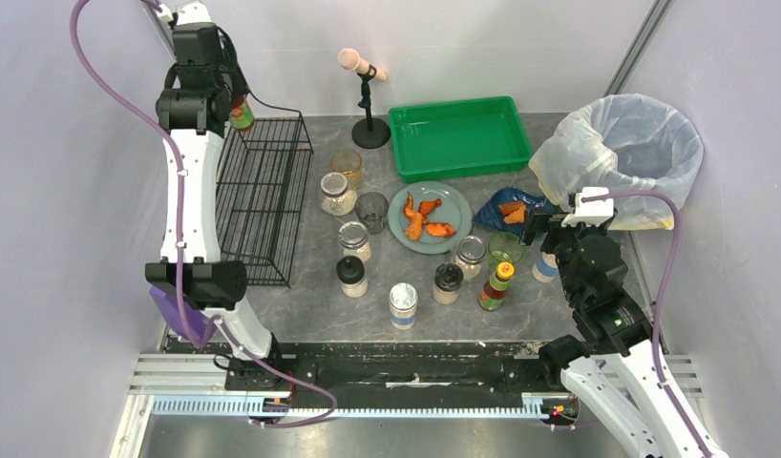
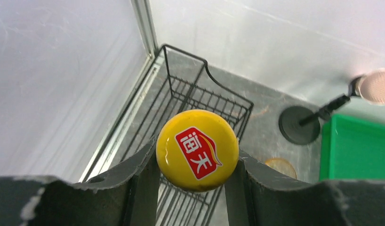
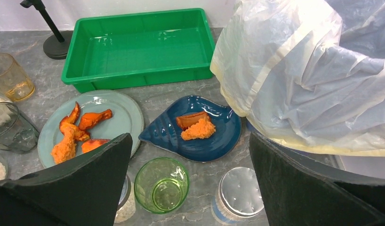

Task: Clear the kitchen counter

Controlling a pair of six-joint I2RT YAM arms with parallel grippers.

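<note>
The dark grey kitchen counter point(image 1: 520, 310) holds several jars, glasses and dishes. My left gripper point(image 1: 236, 110) is at the far left, above the back of the black wire rack point(image 1: 263, 200). It is shut on a sauce bottle with a yellow cap point(image 2: 197, 149), which shows in the top view point(image 1: 242, 114) too. My right gripper point(image 3: 189, 160) is open and empty. It hovers over a green glass point(image 3: 161, 185) and a clear-lidded jar point(image 3: 241, 192), just in front of a blue shell dish point(image 3: 167, 136) with orange food.
A green tray point(image 1: 460, 138) and a microphone stand point(image 1: 369, 129) are at the back. A bin with a white bag point(image 1: 621, 153) is at the right. A grey-green plate point(image 1: 453, 205) holds orange food. A second yellow-capped bottle point(image 1: 496, 286) and several jars stand in front.
</note>
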